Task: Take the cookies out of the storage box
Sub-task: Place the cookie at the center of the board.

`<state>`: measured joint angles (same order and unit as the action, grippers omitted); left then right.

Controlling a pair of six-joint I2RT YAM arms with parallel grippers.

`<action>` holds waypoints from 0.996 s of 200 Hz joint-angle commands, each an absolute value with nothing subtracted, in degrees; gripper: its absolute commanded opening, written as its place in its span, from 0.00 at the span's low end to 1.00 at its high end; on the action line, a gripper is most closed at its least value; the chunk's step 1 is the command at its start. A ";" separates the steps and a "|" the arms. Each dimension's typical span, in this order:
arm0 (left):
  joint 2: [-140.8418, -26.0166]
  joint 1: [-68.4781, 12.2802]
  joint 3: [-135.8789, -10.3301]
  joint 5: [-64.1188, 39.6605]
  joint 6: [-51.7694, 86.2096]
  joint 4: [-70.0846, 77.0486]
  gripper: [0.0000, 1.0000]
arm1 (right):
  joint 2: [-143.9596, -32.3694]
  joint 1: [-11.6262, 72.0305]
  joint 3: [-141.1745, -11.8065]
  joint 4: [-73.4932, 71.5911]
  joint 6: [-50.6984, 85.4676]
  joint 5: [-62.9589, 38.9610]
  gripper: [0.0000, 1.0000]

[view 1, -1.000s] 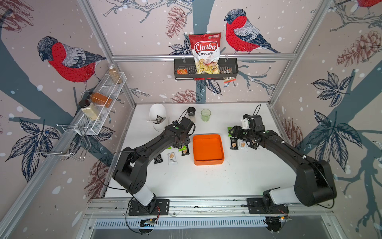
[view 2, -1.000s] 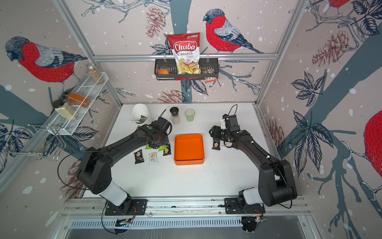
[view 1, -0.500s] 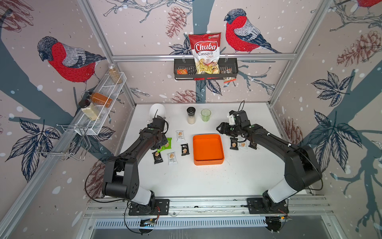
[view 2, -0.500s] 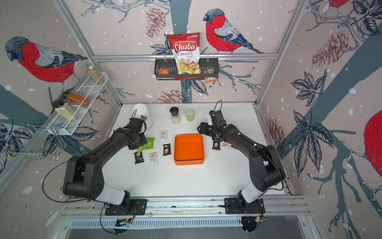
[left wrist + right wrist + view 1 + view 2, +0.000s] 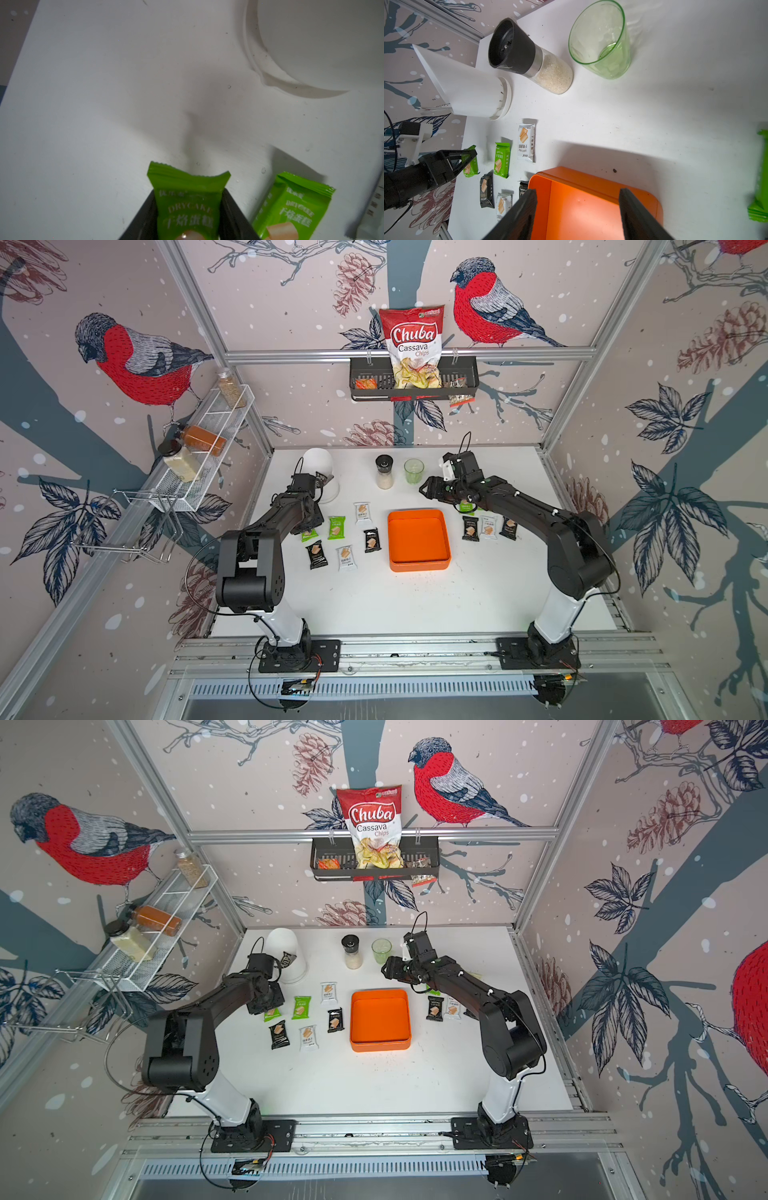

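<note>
L gripper [image 5: 190, 194] pinches green pkt [image 5: 187, 209] (R gripper [image 5: 577, 192] spread).

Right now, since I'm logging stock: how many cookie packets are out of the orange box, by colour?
Green packets: 3 (one in the left gripper's jaws, one partly under the right arm)
White packets: 3
Black packets: 4
Total: 10 in view; none in the orange box.
</note>
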<state>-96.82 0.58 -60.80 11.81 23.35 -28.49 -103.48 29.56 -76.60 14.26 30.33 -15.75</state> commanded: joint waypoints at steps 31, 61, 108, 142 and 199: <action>-99.89 1.34 -60.99 10.43 18.53 -23.59 0.45 | -103.71 29.56 -78.29 16.42 30.77 -12.64 0.68; -100.15 1.44 -61.36 10.60 17.94 -23.21 0.56 | -103.28 29.28 -78.93 17.39 30.24 -11.09 0.68; -96.84 1.44 -61.75 9.94 18.03 -24.61 0.67 | -100.82 26.86 -78.19 18.68 28.11 -9.18 0.69; -89.23 1.47 -59.31 7.83 18.51 -23.69 0.68 | -96.50 21.40 -73.87 16.87 24.84 -5.83 0.69; -74.11 1.08 -45.84 5.72 18.34 -11.08 0.69 | -89.92 15.44 -55.99 -4.33 16.65 8.10 0.69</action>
